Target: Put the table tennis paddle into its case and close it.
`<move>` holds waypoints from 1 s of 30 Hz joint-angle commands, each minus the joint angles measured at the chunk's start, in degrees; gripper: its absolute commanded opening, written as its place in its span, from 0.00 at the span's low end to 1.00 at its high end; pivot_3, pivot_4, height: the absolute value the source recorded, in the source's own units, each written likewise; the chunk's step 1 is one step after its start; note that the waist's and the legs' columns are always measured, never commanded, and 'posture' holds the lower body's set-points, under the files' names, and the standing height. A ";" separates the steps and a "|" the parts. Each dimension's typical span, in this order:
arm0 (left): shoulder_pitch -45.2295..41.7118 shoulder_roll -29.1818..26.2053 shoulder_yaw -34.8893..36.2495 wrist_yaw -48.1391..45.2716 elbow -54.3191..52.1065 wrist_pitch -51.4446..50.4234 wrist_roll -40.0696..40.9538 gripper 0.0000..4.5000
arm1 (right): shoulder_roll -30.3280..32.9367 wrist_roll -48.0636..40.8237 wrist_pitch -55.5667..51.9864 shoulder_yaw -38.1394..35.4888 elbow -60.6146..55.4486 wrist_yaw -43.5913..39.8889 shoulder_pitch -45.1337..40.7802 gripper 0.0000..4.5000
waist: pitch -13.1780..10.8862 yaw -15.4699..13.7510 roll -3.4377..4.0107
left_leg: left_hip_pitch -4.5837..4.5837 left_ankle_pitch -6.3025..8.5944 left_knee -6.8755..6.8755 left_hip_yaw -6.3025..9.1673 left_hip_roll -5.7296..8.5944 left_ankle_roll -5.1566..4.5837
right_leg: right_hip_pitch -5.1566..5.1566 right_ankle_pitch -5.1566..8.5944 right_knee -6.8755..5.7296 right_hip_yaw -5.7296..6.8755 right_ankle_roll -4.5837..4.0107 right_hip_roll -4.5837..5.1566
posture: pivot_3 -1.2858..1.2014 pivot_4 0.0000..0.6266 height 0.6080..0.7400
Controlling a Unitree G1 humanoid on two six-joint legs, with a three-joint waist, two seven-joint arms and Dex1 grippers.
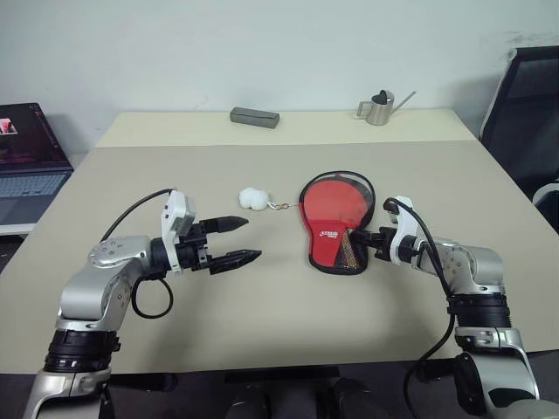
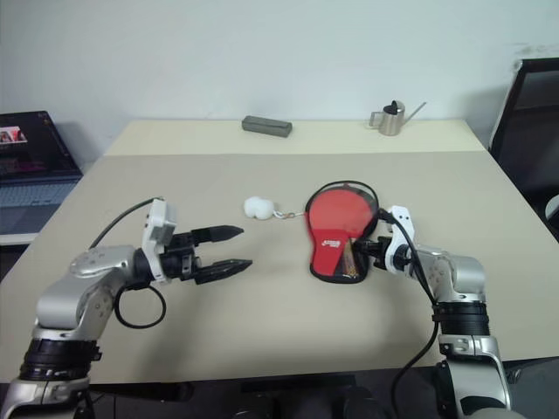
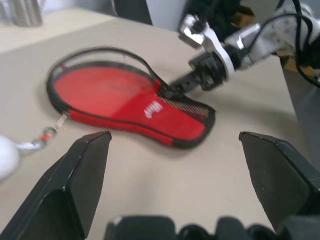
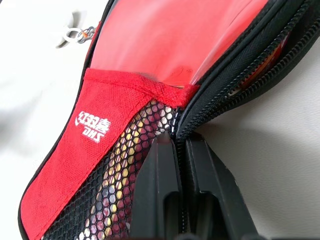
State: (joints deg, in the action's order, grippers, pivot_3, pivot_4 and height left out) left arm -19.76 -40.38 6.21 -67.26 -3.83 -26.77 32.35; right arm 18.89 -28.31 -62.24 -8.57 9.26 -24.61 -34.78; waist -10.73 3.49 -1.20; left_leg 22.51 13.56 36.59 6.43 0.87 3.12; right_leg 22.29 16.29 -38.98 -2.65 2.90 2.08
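Table (image 1: 262, 340): we list one wide beige top; everything below rests on it or hangs over it.
Laptop (image 1: 31, 161): we note it open, on a lower surface off the table's left edge.
Case (image 1: 336, 249): red and black, flat on the table right of centre, round end away from us; its zipper rim gapes along the right side.
Paddle (image 1: 336, 199): we see its red blade inside the case, the handle showing through the mesh panel.
Left gripper (image 1: 238, 240): released, fingers spread wide, hanging above the table well left of the case.
Right gripper (image 1: 365, 238): clenched on the case's zipper rim partway down the right side.
Grey block (image 1: 254, 117): far edge.
Metal watering can (image 1: 380, 107): far edge, right of the block.
White ball (image 1: 255, 199): just left of the case, joined to it by a small chain.
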 commanded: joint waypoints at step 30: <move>2.83 -8.33 -1.46 -11.04 -6.56 -1.06 3.68 1.00 | 4.01 -25.47 -30.26 -6.06 -33.76 6.05 18.81 0.00 | -0.01 -0.31 0.01 | 0.08 0.08 -0.63 -0.03 -0.43 0.12 | 0.32 0.27 0.08 0.10 -0.50 -0.40 | 0.52 0.24 1.00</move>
State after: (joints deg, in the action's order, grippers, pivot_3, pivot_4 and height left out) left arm -16.23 -48.73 4.24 -78.15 -9.01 -28.26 35.14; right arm 22.85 -49.31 -90.83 -14.43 -21.97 -19.87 -17.43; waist -10.74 3.18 -1.19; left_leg 22.60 13.64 35.96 6.41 0.43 3.24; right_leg 22.61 16.56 -38.90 -2.56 2.40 1.67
